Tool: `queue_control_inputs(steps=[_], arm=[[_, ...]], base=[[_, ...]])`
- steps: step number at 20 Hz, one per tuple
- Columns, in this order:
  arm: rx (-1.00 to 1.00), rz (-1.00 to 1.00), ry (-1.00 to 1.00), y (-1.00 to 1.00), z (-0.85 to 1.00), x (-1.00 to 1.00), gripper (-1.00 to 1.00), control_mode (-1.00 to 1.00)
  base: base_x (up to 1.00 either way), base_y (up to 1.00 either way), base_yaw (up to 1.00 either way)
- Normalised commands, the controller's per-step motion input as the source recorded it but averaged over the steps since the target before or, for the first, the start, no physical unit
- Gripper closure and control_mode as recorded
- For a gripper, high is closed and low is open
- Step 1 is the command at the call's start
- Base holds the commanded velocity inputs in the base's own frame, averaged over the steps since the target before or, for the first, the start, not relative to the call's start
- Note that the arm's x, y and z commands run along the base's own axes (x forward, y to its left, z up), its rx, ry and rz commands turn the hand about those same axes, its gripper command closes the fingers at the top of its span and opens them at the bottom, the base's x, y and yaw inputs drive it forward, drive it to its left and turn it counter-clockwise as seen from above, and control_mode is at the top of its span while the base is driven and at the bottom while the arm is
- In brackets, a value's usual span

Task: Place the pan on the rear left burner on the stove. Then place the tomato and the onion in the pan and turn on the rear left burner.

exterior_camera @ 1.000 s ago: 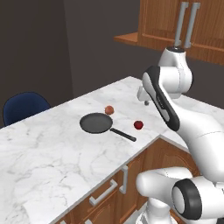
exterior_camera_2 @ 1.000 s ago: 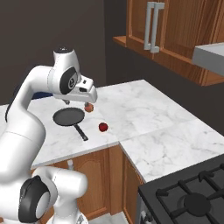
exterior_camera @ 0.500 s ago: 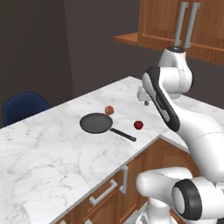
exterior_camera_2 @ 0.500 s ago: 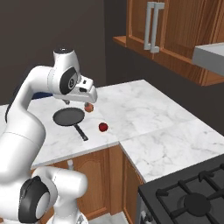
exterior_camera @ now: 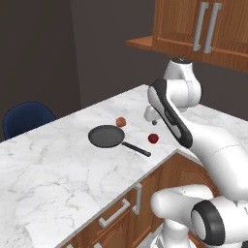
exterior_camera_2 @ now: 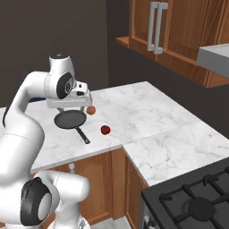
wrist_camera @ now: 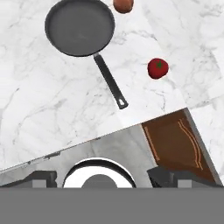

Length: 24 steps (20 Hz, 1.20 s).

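Your gripper [exterior_camera_2: 85,99] hangs wide open, holding nothing, high up, short of the pan [wrist_camera: 80,27], which lies flat on the marble counter [exterior_camera: 43,169] beside onion [exterior_camera: 121,121] and tomato [exterior_camera: 153,138] (both loose, likely to roll); likely rigid and light, take its thin handle [wrist_camera: 110,82].

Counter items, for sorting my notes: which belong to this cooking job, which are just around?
Job:
- dark grey round pan
- glossy dark red tomato
- orange-brown onion
- black gas stove

Around:
- blue chair
- wooden wall cabinets
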Motion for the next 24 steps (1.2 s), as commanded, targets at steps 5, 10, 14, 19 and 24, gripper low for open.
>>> queue_control_inputs(steps=[5,10,14,19,24], arm=[[-0.31,0.12,0.27,0.45,-0.56,0.26,-1.00,-1.00],[-0.29,0.00,0.23,0.23,-0.37,0.11,-1.00,-1.00],[-0.08,0.00,0.16,0.00,-0.25,0.00,-1.00,-1.00],[0.09,0.06,0.11,-0.19,-0.02,0.00,-1.00,-1.00],[0.27,0.12,0.04,-0.18,-0.03,0.00,-1.00,-1.00]], base=[[0.00,0.00,0.00],[0.00,0.00,0.00],[0.00,0.00,0.00],[0.00,0.00,0.00],[0.00,0.00,0.00]])
